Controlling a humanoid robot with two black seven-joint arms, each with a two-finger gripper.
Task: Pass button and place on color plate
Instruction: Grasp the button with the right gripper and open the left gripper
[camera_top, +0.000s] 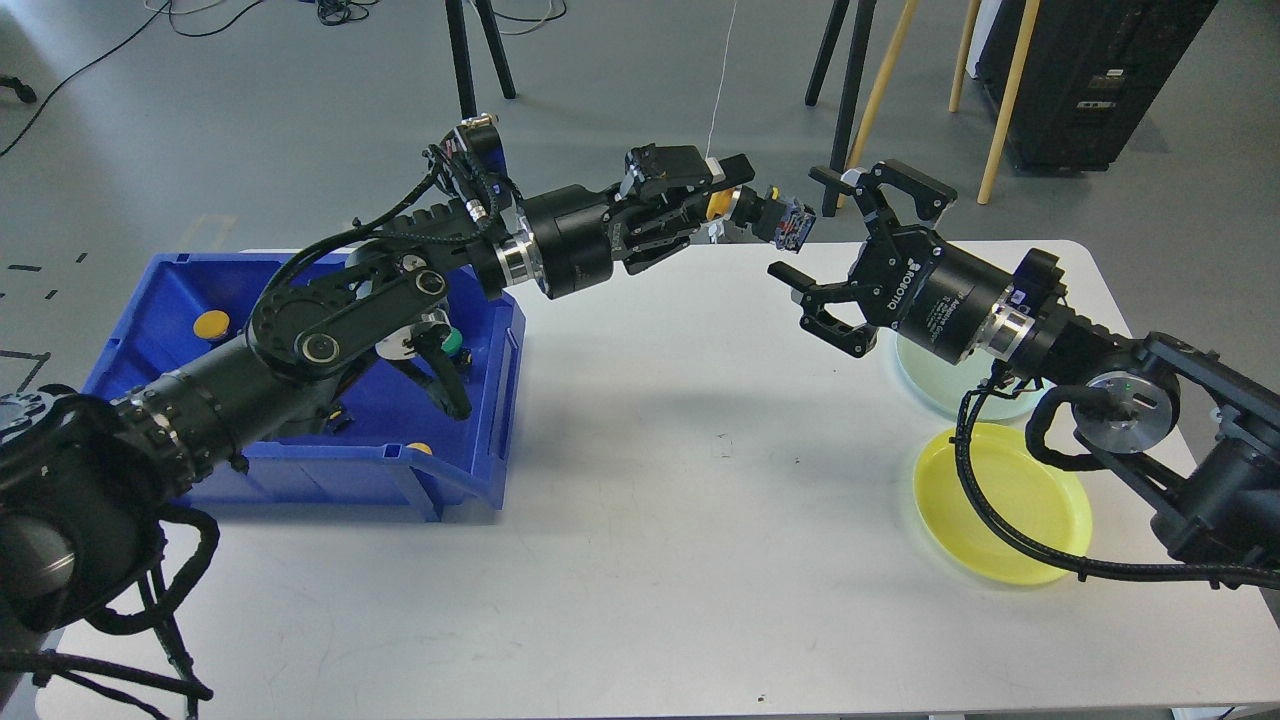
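My left gripper (728, 195) is shut on a yellow-capped button (760, 210); the button's black body and blue end stick out to the right, held above the table's far edge. My right gripper (805, 225) is open and empty, its fingers spread just right of the button's blue end, a small gap between them. A yellow plate (1003, 502) lies on the table at the right. A pale green plate (928, 375) lies behind it, partly hidden by my right arm.
A blue bin (300, 440) stands at the left with several loose buttons in it, among them a yellow one (211, 323) and a green one (452, 342). Stand legs and wooden poles rise behind the white table (640, 520).
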